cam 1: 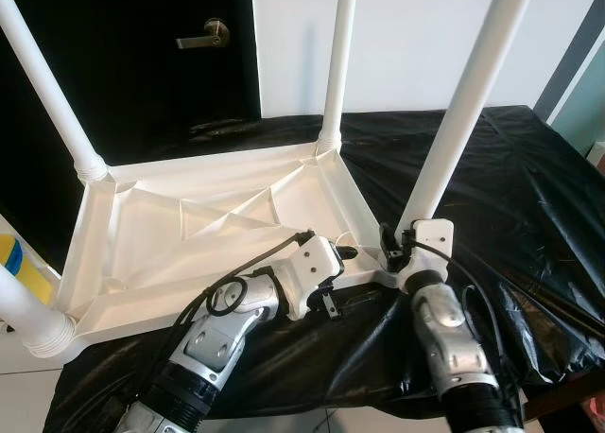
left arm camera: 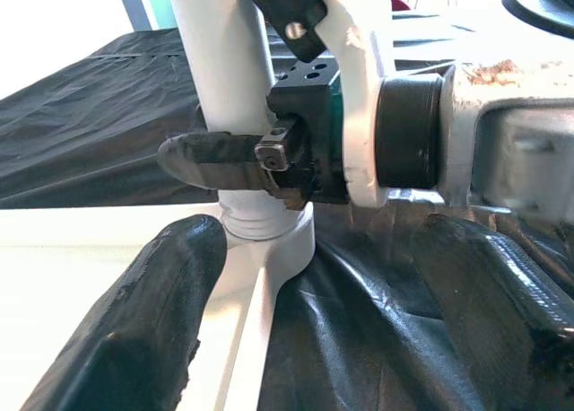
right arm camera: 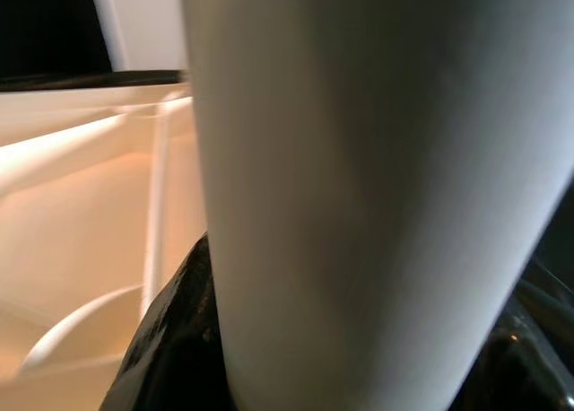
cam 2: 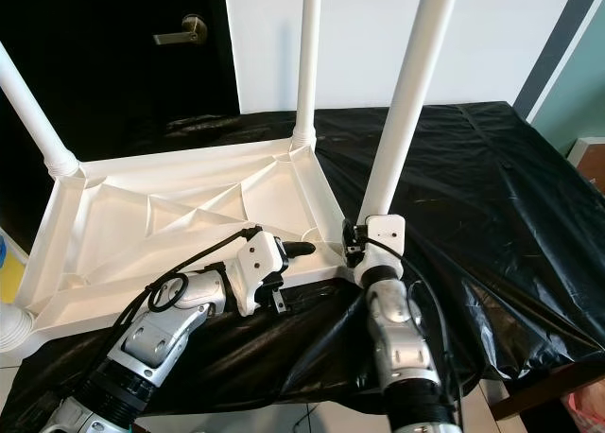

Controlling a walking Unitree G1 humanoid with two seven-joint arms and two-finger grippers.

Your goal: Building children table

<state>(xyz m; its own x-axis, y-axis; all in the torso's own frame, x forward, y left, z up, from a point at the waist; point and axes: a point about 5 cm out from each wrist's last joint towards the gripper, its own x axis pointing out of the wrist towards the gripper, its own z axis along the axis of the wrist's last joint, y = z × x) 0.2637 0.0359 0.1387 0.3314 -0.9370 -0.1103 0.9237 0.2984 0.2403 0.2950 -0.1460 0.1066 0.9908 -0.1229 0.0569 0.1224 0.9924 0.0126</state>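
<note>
A white children's table (cam 1: 151, 263) lies upside down on a black sheet, its legs pointing up. My right gripper (cam 1: 402, 242) is shut on the near right leg (cam 1: 463, 112) just above its corner socket; that leg (right arm camera: 359, 205) fills the right wrist view, with a black finger (right arm camera: 166, 339) against it. My left gripper (cam 1: 338, 278) is open at the table's near rim, left of that corner, one finger inside the rim and one outside. The left wrist view has both its fingers (left arm camera: 161, 321) spread apart, facing the socket (left arm camera: 269, 240) and the right gripper's finger (left arm camera: 211, 160) on the leg.
The black sheet (cam 1: 510, 187) covers the surface and hangs over its near edge. Other legs stand at the far right (cam 1: 338, 64), far left (cam 1: 47, 93) and near left (cam 1: 24, 310). A dark door with a handle (cam 1: 203, 38) is behind, and a yellow and blue object (cam 1: 19, 263) at left.
</note>
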